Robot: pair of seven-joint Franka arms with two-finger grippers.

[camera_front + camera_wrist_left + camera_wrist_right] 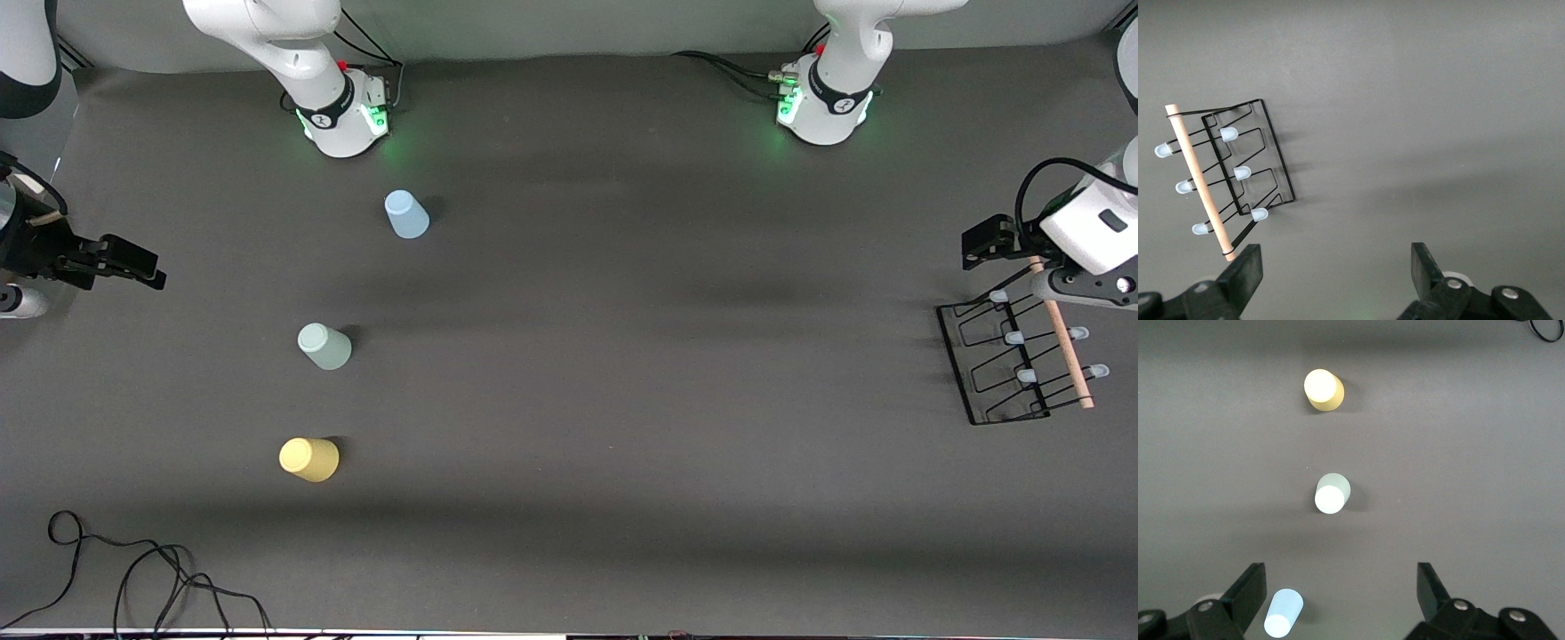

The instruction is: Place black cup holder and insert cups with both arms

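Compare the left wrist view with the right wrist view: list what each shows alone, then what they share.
Left wrist view only: the black wire cup holder with wooden rod handle and the open left gripper.
Right wrist view only: the yellow plastic cup, pale mint green plastic cup, light blue plastic cup and the open right gripper.
Both: the dark grey table, with nothing held.

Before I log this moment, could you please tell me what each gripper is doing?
Left gripper: open, holding nothing, over the black wire cup holder.
Right gripper: open, holding nothing, high above the table.
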